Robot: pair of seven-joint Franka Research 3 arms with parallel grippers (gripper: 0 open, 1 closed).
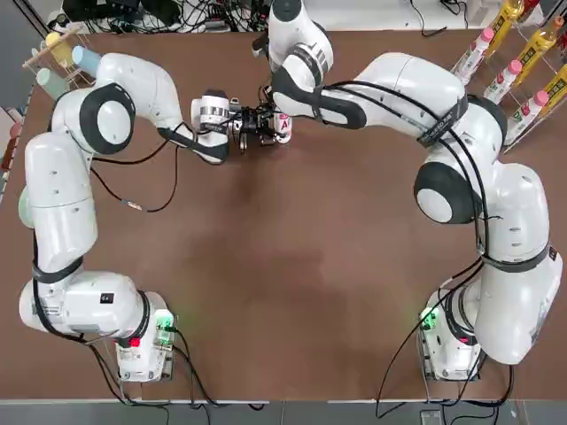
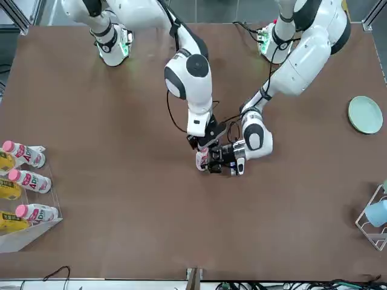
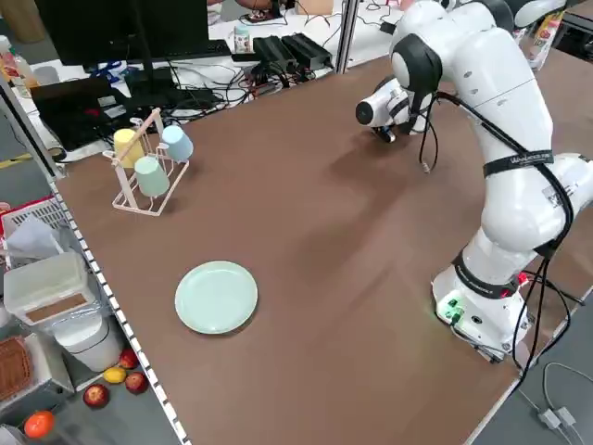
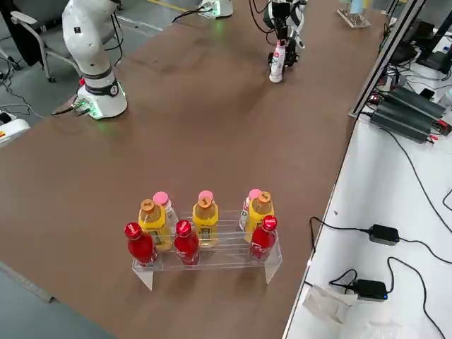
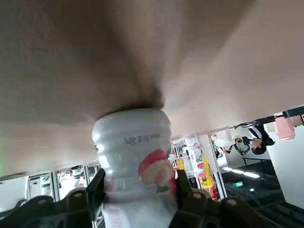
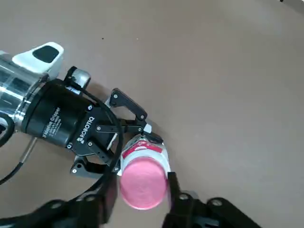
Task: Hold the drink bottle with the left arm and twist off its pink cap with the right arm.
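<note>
From the top view, the drink bottle (image 1: 283,126) stands on the brown table (image 1: 292,266) in the far middle part, well away from all edges. The left gripper (image 1: 257,122) reaches it from the side and is clamped on its body. The right arm (image 1: 390,88) bends over it from the far side and hides the cap. The near half of the table is bare, so there is open room there. A bottle rack (image 1: 518,62) stands at the far right corner and a cup rack (image 1: 58,57) at the far left corner.

In the front view, the right gripper (image 2: 204,147) comes down on the top of the drink bottle (image 2: 202,159), and the left gripper (image 2: 222,158) holds it low, just beside. A green plate (image 2: 365,114) lies near the table edge at the picture's right, well apart from the bottle.

In the left side view, the plate (image 3: 217,296) and the cup rack (image 3: 148,167) lie near the table's left edge; both arms work far from them.

In the right side view, the bottle (image 4: 277,63) stands upright, far from the rack (image 4: 205,244) at the near edge.

In the left wrist view, the fingers (image 5: 190,202) press on both sides of the white bottle (image 5: 135,152).

In the right wrist view, the right gripper's fingers (image 6: 173,187) are closed together on the pink cap (image 6: 143,184), one on each side.
</note>
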